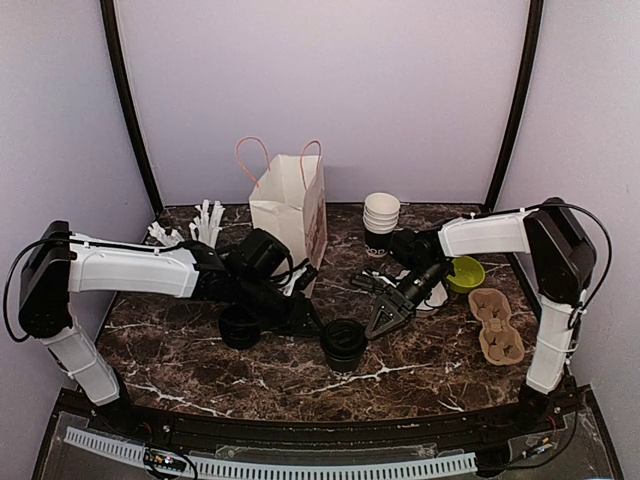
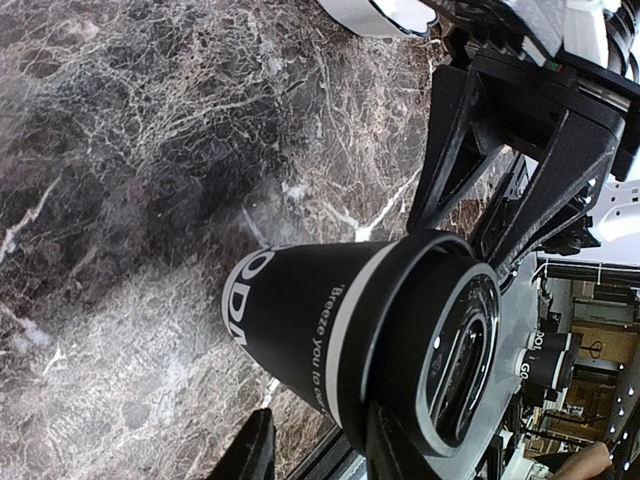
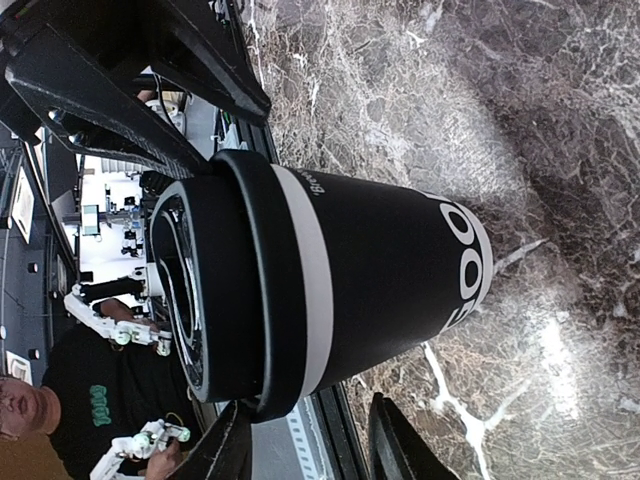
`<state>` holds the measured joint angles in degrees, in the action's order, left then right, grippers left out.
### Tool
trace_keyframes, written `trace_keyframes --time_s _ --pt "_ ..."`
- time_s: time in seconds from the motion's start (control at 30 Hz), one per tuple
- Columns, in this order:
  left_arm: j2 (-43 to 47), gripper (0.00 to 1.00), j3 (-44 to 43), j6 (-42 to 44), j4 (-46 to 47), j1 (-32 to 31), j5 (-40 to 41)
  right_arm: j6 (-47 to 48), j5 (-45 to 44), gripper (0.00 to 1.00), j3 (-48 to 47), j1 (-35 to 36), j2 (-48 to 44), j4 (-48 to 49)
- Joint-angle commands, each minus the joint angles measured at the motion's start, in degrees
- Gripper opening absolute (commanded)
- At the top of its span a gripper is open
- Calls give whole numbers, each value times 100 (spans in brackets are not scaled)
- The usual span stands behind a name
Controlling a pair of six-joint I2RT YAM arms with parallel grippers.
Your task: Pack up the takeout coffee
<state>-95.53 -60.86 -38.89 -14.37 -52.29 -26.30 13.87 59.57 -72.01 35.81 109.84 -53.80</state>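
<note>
One takeout coffee [image 1: 343, 345], a black paper cup with white lettering and a black lid, stands upright on the marble table [image 1: 180, 350] at front centre. My left gripper [image 1: 305, 318] is open just left of it. My right gripper [image 1: 383, 322] is open just right of it. In the left wrist view the cup [image 2: 330, 320] lies beyond my open fingers [image 2: 250, 450], not between them. In the right wrist view the cup [image 3: 330, 280] also sits beyond the open fingers [image 3: 395, 440]. Neither gripper holds anything.
A white paper bag [image 1: 290, 205] with pink handles stands open at back centre. A stack of lidless cups [image 1: 381, 215], a green bowl [image 1: 465, 272] and a cardboard cup carrier [image 1: 497, 325] are on the right. White sticks [image 1: 205, 225] are back left. A dark round object [image 1: 240, 328] sits under my left arm.
</note>
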Motion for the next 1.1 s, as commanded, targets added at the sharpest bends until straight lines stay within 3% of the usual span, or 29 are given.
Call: trace_keyframes --time_s 0.0,0.2,0.37,0.53,0.7,0.87,1.07 --pt "-736 33 670 229 -1137 28 999 -220 -1401 39 99 119 486 624" --pt "-562 32 390 436 -1030 13 1087 50 -1312 35 -26 112 417 424" --pt "-60 32 54 837 -772 -38 1006 517 -740 35 -154 52 78 53" --pt "332 36 -335 1058 -610 -112 838 861 -322 42 -305 -4 -215 -306" --pt "493 46 -524 1112 -661 -114 898 944 -366 50 -311 -13 -366 -386" --pt "759 56 -327 920 -632 -126 883 946 -519 51 -277 -45 -476 -357" --pt "1149 59 302 917 -363 -222 295 1034 -711 47 -474 -109 -464 -364"
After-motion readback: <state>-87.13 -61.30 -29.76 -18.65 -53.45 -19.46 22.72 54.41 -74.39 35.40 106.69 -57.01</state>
